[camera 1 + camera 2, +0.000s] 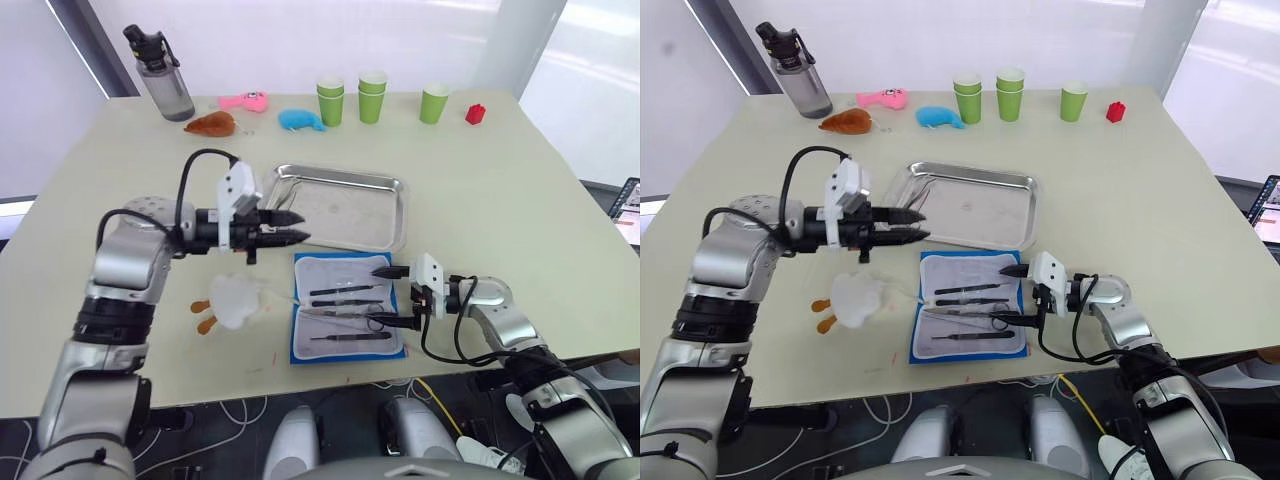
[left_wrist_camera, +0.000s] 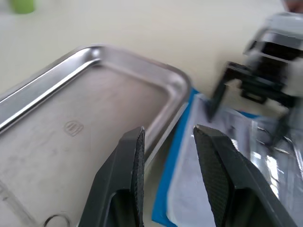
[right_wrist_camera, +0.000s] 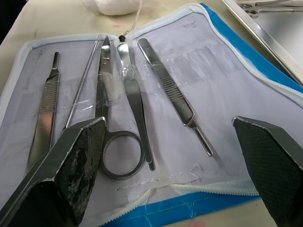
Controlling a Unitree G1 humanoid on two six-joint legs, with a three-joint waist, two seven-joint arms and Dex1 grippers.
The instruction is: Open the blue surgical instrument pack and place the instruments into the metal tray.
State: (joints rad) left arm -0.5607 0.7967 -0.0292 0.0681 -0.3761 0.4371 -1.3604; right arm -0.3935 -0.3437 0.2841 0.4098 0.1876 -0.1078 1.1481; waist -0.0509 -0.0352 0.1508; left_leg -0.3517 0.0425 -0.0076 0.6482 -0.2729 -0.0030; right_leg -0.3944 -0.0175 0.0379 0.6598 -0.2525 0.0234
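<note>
Now the right gripper [image 3: 175, 161], jaws wide, faces the scissors [image 3: 111, 123] lengthwise, nearer than the narrow-jawed left gripper [image 1: 300, 228], seemingly empty.

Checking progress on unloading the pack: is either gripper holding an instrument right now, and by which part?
Nothing is held. The right gripper is open over the instruments in the opened pack; the left gripper is open and empty above the metal tray.
</note>
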